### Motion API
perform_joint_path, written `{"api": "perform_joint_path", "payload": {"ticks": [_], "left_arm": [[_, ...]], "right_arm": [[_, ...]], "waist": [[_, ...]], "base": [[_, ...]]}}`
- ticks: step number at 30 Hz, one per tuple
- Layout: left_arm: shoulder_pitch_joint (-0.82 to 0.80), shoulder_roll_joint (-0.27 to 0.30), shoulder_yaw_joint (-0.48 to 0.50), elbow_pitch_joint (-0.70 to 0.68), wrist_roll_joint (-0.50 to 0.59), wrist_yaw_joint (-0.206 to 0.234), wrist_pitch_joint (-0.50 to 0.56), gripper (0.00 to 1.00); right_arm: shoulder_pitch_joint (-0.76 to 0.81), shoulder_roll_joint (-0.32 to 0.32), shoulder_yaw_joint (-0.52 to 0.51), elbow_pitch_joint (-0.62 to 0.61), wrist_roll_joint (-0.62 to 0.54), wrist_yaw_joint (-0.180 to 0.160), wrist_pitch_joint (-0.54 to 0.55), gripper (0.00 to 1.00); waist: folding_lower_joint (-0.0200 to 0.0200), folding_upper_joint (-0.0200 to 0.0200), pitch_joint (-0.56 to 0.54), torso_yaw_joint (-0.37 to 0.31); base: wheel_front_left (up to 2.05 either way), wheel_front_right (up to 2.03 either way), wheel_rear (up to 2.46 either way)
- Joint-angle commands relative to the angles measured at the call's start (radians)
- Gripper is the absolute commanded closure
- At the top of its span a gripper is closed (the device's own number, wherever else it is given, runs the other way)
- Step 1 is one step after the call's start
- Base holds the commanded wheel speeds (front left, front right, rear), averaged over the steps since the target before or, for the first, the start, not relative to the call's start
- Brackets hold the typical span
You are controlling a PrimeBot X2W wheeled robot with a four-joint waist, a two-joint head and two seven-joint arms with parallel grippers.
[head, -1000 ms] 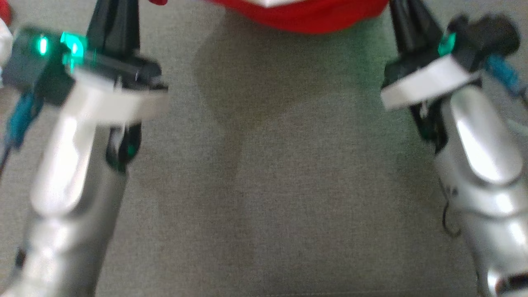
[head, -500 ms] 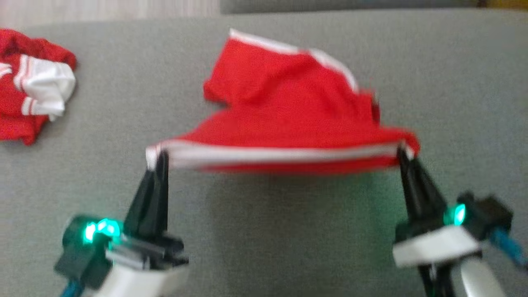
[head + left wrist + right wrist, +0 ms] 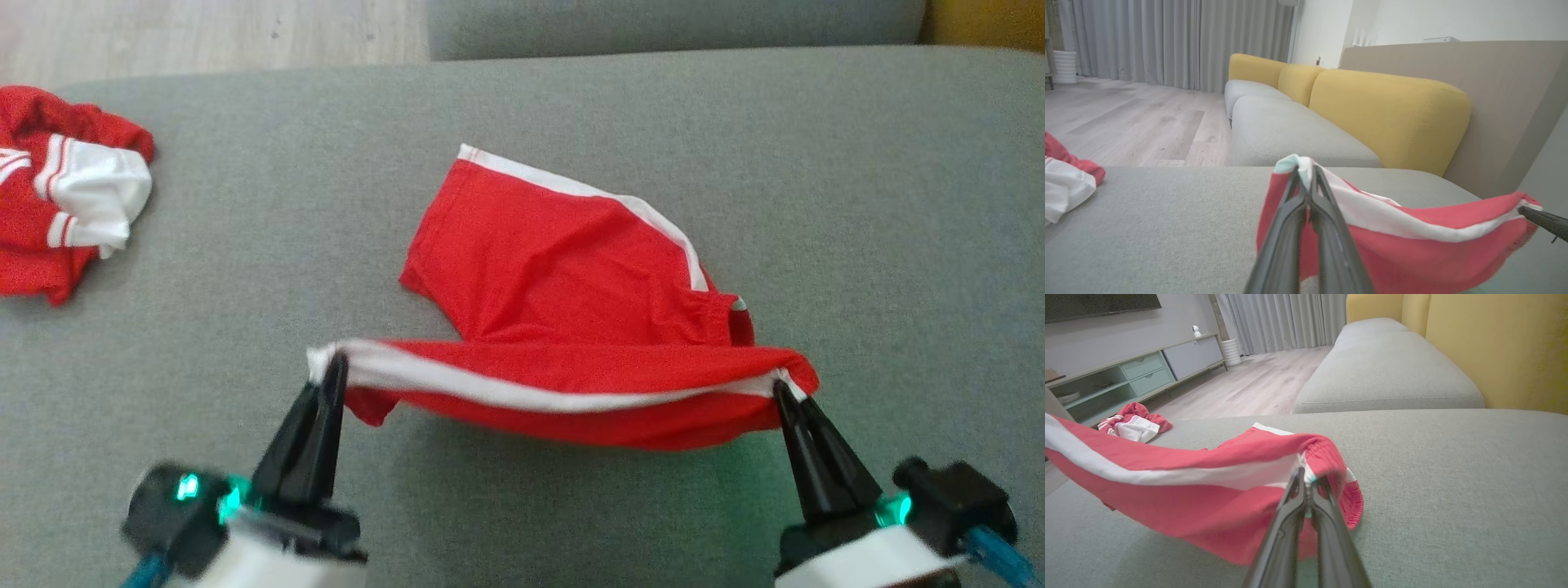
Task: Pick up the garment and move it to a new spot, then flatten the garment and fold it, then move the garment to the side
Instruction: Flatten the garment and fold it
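Two ends of shorts (image 3: 555, 269) pinched in left gripper (image 3: 333, 369) and right gripper (image 3: 784, 392), long axis left-right.

A pair of red fabric shorts (image 3: 563, 278) with white side stripes and a gathered elastic waistband hangs stretched between my two tools, low over a grey upholstered seat (image 3: 857, 180). My left tool (image 3: 331, 369) is clamped on one end of a white-striped edge. My right tool (image 3: 784, 390) is clamped on the other end, right at the waistband. The stripe runs between them as a slightly sagging line. The near leg is lifted, and its red cloth droops below that line. The far leg lies flat on the seat, angled away to the left, with a white stripe along its far edge. The cloth looks smooth, with few creases.
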Motion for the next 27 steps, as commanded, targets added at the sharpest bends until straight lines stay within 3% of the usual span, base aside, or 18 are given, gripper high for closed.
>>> {"api": "perform_joint_path", "payload": {"ticks": [1, 14, 27], "left_arm": [[-0.109, 0.022, 0.022, 0.007, -0.011, -0.01, 0.016, 1.0], [-0.653, 0.094, -0.111, 0.407, -0.046, -0.034, 0.113, 1.0], [-0.958, 0.035, -0.15, 0.77, -0.03, -0.01, 0.078, 1.0]], "right_arm": [[-0.065, 0.005, 0.023, -0.016, 0.004, 0.007, 0.007, 1.0], [-0.36, 0.017, 0.059, 0.25, 0.071, 0.007, -0.036, 1.0], [-0.58, 0.018, 0.133, 0.466, 0.127, 0.007, -0.137, 1.0]], "waist": [[-0.0001, -0.0001, 0.025, -0.01], [-0.0001, -0.0001, 0.224, -0.113], [-0.0001, -0.0001, 0.327, -0.175]], "base": [[0.0, 0.0, 0.0], [0.0, 0.0, 0.0], [0.0, 0.0, 0.0]]}}
